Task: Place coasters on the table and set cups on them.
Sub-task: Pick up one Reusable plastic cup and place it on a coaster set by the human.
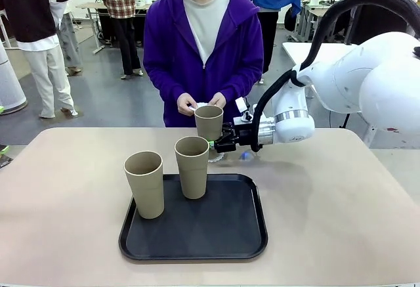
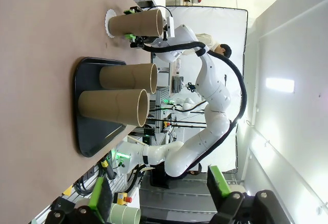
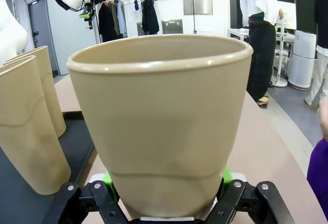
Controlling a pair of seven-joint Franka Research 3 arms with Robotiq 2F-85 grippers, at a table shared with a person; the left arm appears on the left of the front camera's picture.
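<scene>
- Front view: right tool clenched on cup 3, grip low on its wall. Cup upright, mouth up, just past tray's far edge, near surface ctr.
- Tray: black, rect., rounded corners, flat on surface on robot's side.
- Cup 1 upright at tray's left side, about halfway back. Cup 2 upright at tray's far middle. The two stand near each other, not touching.
- Right arm comes in from picture right, wrist roughly level, fingers pointing toward picture left.
- Person in purple hoodie stands at far side. One hand and other hand are together at waist w/ a thin white thing btw them, too small to tell what.
- Left wrist view (rolled sideways): left tool released, green pads wide apart, nothing btw them, apart from tray.
- Same view: coaster is white, scalloped, flat on surface beyond tray. Cup 3's base is right at it; can't tell if touching or just above.
- Right wrist view: pads press both sides of cup 3 near its base. Cups 1 and 2 stand on tray at picture left. Tan surface runs past cup 3 on picture right.
</scene>
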